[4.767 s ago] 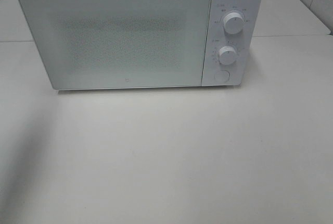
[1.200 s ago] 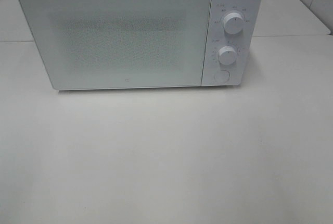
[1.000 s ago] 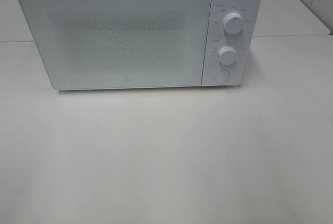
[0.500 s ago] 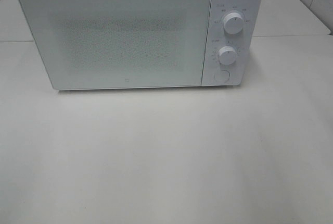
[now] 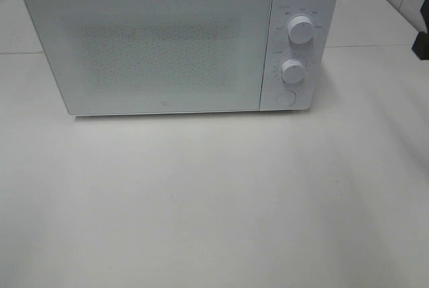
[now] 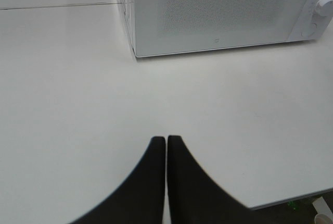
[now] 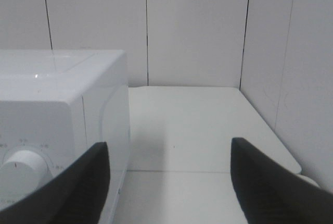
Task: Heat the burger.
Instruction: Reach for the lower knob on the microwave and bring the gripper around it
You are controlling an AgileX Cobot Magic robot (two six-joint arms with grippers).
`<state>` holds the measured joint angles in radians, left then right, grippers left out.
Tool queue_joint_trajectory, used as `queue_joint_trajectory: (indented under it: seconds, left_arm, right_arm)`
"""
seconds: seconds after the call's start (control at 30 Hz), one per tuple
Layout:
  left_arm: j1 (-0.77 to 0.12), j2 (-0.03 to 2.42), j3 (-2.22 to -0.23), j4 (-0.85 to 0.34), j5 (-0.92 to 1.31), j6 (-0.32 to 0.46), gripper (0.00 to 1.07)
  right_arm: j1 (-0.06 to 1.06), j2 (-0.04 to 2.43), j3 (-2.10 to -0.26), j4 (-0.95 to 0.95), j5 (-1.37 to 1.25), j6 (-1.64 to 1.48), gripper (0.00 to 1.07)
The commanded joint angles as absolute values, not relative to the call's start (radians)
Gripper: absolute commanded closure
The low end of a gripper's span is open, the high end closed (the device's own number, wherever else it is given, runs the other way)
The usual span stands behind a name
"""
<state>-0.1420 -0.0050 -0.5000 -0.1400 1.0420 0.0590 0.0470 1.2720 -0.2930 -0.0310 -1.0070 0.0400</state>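
The burger is out of view in every frame. A white microwave [image 5: 161,47] stands at the back of the white table [image 5: 214,201] with its door closed; its inside is hidden. My left gripper [image 6: 166,141] is shut and empty, high over the table in front of the microwave's [image 6: 218,10] left corner. My right gripper [image 7: 169,147] is part open and empty, raised to the right of the microwave [image 7: 62,88]. In the exterior high view only a dark bit of the right arm [image 5: 423,41] shows at the right edge.
The microwave's panel has two round knobs [image 5: 301,30] [image 5: 293,72] and a round button [image 5: 286,98] below them. A white tiled wall [image 7: 197,26] stands behind and to the right. The table's front edge [image 6: 291,199] shows in the left wrist view.
A dark part of my right arm has come into the exterior high view at the right edge. The shadow at the lower left from the oldest frame is gone. The microwave has not moved.
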Motion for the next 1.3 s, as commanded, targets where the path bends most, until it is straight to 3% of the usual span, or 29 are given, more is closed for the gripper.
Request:
queue_joint_trajectory:
  seconds: [0.03, 0.3, 0.63, 0.87, 1.3]
  left_arm:
    - [-0.142, -0.011, -0.496, -0.145, 1.030, 0.059, 1.06]
    - [-0.142, -0.011, -0.496, -0.145, 1.030, 0.059, 1.06]
    - [-0.142, -0.011, -0.496, -0.145, 1.030, 0.059, 1.06]
    - [-0.142, -0.011, -0.496, -0.145, 1.030, 0.059, 1.06]
    - [-0.142, -0.011, -0.496, -0.145, 1.030, 0.059, 1.06]
  right_arm:
    - [0.046, 1.378, -0.292, -0.090, -1.064, 0.040, 0.46]
    - [0.084, 1.524, -0.292, -0.109, -1.177, 0.055, 0.46]
    - [0.387, 1.661, -0.292, 0.208, -1.223, -0.060, 0.46]
    - [0.504, 1.716, -0.310, 0.324, -1.263, -0.101, 0.46]
    - [0.538, 1.734, -0.476, 0.418, -1.165, -0.172, 0.46]
